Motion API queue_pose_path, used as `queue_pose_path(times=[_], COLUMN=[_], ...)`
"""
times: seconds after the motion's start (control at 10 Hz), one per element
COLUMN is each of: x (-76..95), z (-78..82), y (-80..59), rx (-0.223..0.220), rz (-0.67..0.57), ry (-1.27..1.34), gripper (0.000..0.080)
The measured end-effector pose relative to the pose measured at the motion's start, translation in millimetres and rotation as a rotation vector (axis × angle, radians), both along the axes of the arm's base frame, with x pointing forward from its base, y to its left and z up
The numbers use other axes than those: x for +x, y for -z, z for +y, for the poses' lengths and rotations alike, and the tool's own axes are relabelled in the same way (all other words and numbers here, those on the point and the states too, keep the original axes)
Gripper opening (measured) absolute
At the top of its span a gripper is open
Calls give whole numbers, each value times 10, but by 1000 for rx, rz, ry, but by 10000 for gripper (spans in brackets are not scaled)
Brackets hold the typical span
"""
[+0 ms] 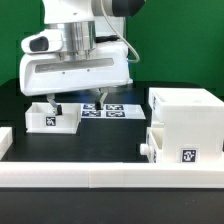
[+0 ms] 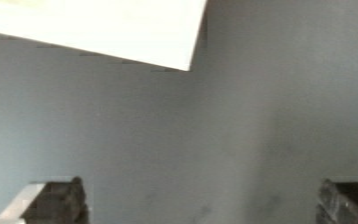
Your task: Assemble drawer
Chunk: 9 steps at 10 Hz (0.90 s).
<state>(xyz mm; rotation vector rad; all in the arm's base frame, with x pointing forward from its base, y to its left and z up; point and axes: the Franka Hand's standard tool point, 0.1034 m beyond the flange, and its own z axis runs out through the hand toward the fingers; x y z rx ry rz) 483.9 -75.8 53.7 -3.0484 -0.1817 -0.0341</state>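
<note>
The white box housing (image 1: 186, 112) of the drawer stands at the exterior view's right. A tagged tray (image 1: 176, 146) sits in its lower part, with a small knob (image 1: 146, 151) pointing toward the exterior view's left. A second small white tray (image 1: 50, 118) with a tag stands at the exterior view's left. My gripper (image 1: 78, 102) hovers low between that tray and the marker board, open and empty. In the wrist view my gripper (image 2: 199, 205) has its fingertips (image 2: 48, 202) wide apart over bare grey table. A white corner (image 2: 105, 35) shows beyond them; I cannot tell which part it is.
The marker board (image 1: 110, 110) lies flat behind the gripper. A long low white border rail (image 1: 100, 176) runs along the front, and another rail piece (image 1: 5, 140) is at the exterior view's left edge. The table is black.
</note>
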Motion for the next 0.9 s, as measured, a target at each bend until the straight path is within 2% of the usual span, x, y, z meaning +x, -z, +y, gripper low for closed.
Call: queue_pose_path(times=[0.3,0.7,0.9], x=[-24,-447,-473], z=[13,-99,-108], y=[4,67,80], rx=[11,-4,-3], rz=[6,35,39], ry=[128,147,142], gripper=[649,649,649])
